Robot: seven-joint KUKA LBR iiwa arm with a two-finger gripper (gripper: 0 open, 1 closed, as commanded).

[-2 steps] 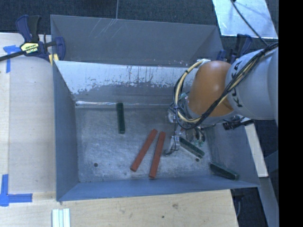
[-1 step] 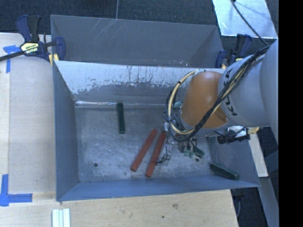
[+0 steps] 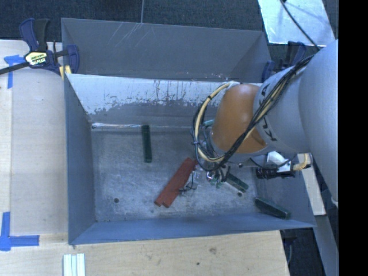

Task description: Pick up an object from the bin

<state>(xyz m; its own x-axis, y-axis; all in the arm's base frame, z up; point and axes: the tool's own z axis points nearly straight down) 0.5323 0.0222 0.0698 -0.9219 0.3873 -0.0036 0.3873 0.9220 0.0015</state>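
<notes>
Bin (image 3: 80, 154): grey metal, sloped walls, scuffed flat floor; slopes send loose bits down to middle. Arm (image 3: 322, 114): bulky, pale, in from right. Cover (image 3: 236, 119): orange, smooth dome, cables looped round it.

Bar (image 3: 172, 187): red-brown, flat, long, looks rigid; lies diagonal at floor centre, toward near wall. Likely pick, judging by place: gripper (image 3: 196, 181) sits low at bar's far-right end. Spread or pressed together: cannot tell, wrist clutter hides it.

Left stick (image 3: 147, 144): dark green, slim, well apart. Right stick (image 3: 237, 183) just beside gripper. Corner stick (image 3: 272, 208) near-right.
</notes>
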